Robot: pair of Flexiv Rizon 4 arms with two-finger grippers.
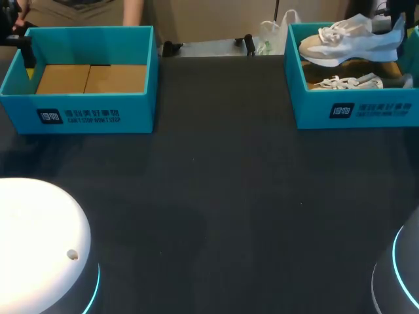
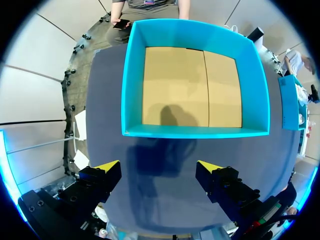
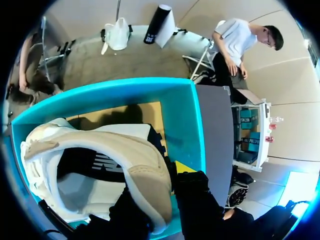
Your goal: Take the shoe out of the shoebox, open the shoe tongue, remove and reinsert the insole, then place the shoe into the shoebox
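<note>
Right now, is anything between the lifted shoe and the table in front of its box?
Only the front wall of the box, below the shoe held in the right jaws. A second shoe lies inside. Nothing else.

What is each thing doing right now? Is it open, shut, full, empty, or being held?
left box: open, empty.
right box: open, one shoe lying inside.
held shoe: lifted over the right box.
other shoe: lying in the right box.
left gripper: open, holding nothing.
right gripper: shut on the held shoe.
</note>
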